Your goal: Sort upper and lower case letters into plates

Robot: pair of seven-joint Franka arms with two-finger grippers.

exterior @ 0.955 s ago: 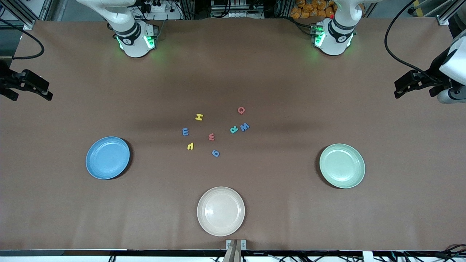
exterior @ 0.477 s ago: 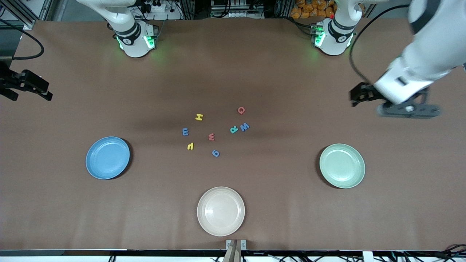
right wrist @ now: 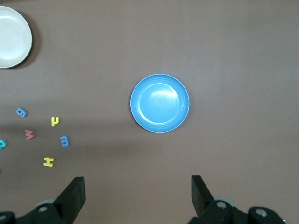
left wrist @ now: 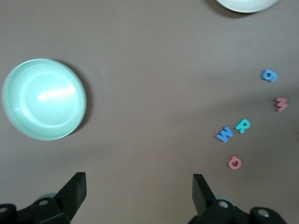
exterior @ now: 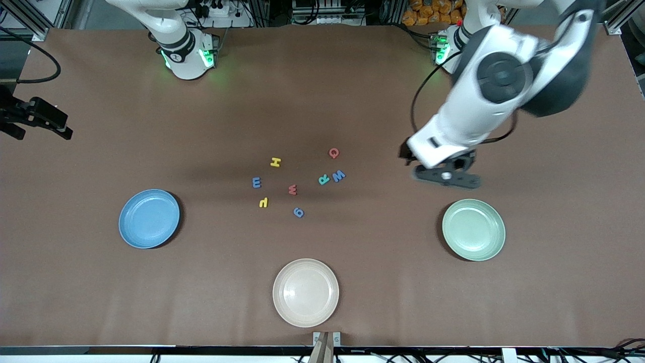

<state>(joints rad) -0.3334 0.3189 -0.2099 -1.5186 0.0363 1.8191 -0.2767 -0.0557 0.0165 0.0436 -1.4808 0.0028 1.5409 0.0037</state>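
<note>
Where the brown table (exterior: 352, 91) shows bare at mid-width lie eight small flat letters (exterior: 292, 189): yellow, blue, red, teal, possibly foam. Sky blue plate (exterior: 149, 219) toward the right arm's end, mint green plate (exterior: 473, 230) toward the left arm's, both holding nothing. Cream plate (exterior: 306, 292) nearest the camera. Left gripper (exterior: 446, 177) over bare table between letters and mint plate, fingers spread. Right gripper (right wrist: 138, 196), waiting, likewise spread.

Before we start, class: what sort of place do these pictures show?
Most likely a robotics lab: two arm bases bolted at the edge of a brown-covered table, metal framing and cables around it, and foam letters laid out between coloured plates like a test.
</note>
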